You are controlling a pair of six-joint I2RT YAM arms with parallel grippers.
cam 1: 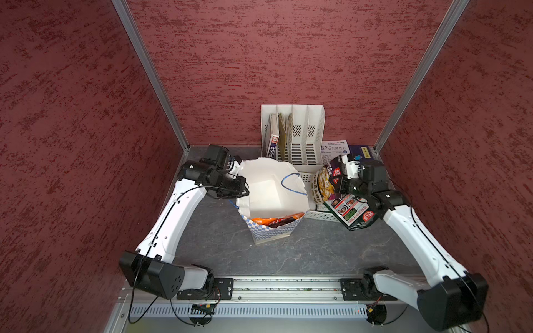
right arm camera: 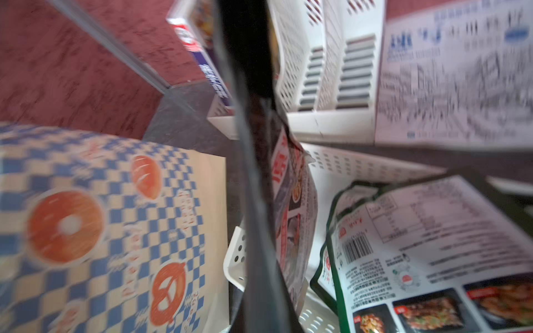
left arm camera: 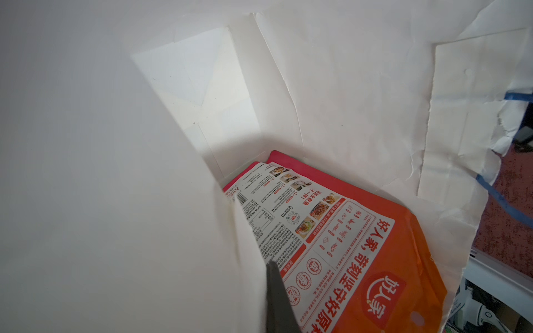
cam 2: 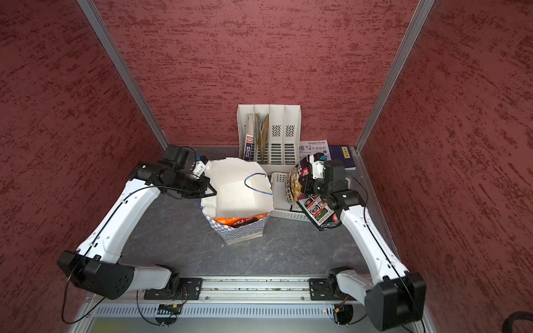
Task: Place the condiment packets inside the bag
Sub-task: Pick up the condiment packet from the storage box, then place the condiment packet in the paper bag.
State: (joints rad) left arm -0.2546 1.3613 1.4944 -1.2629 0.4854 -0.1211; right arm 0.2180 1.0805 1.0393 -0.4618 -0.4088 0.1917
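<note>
The bag (cam 1: 259,184) stands in the middle of the table (cam 1: 288,253), with its mouth wide open. The left gripper (cam 1: 240,180) is at the bag's left rim. Its jaws are pressed together on the paper wall, with one dark finger (left arm camera: 278,299) inside the bag. An orange packet (left arm camera: 360,259) is already in the bag, leaning on the near wall.

The right gripper (cam 1: 336,181) pinches a held packet (cam 1: 323,181), which stands on its edge. It hangs over the white basket (cam 1: 318,215), just beside the bag's right rim. I cannot tell if it touches the bag. A flat packet (cam 1: 353,214) lies tilted on the basket's near right corner, under the right arm.

Behind the bag and basket stands a white organizer (cam 1: 300,138) with books in it. A white book (cam 1: 334,147) and a blue book (cam 1: 364,151) are behind the right gripper, close to the back corner.

The bag's rim is torn and ragged. A blue handle (cam 1: 290,181) loops across the mouth on the side near the held packet. The rest of the mouth is wide, and the white floor shows deep inside. In front of the bag, gray table stretches between the two arms.
</note>
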